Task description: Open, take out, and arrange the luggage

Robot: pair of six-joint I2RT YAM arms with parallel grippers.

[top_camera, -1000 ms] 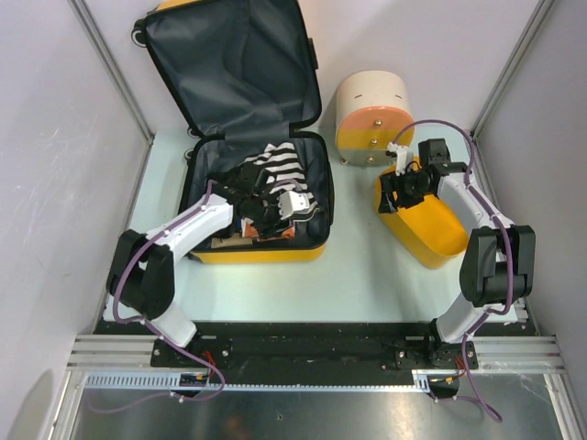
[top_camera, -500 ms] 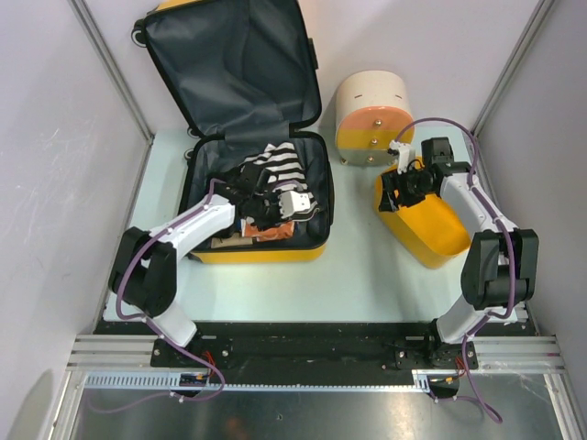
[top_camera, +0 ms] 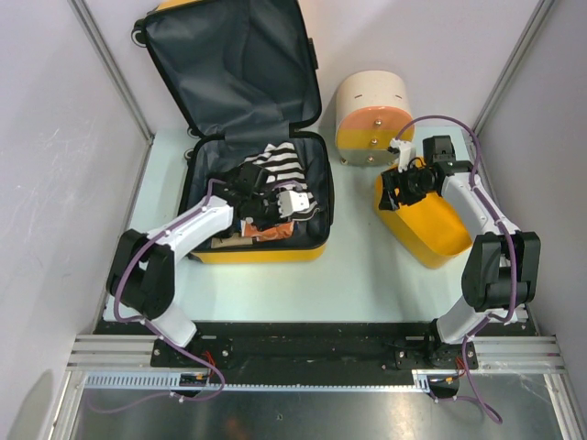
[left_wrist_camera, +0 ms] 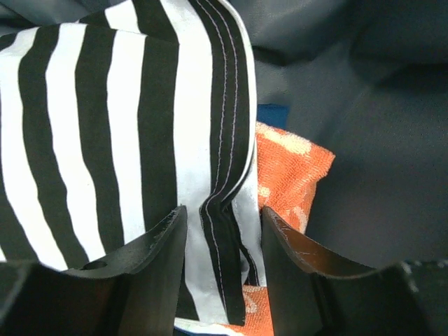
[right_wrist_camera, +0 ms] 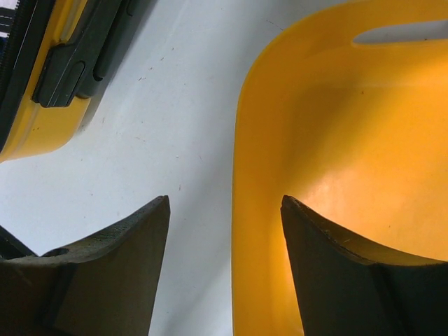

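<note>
Low in luggage [top_camera: 266,254], left gripper [left_wrist_camera: 224,213] straddles shirt [left_wrist_camera: 105,140]; right gripper [right_wrist_camera: 224,199] straddles basket [right_wrist_camera: 242,175]

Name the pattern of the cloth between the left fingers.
Cloth: black and white stripes; left wrist view best.

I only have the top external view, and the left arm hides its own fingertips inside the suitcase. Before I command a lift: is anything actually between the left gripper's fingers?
Observer: Yes. In the left wrist view, a fold of the striped cloth fills the gap of the left gripper, with the dark lining of the luggage behind it. I cannot tell whether the fold is clamped tight.
Operator: Thanks. From above, the right gripper just blurs into the basket. Where do its fingers stand?
Observer: The right wrist view shows the right gripper open and straddling the rim of the yellow basket. One finger is over the table and the other is inside the basket.
</note>
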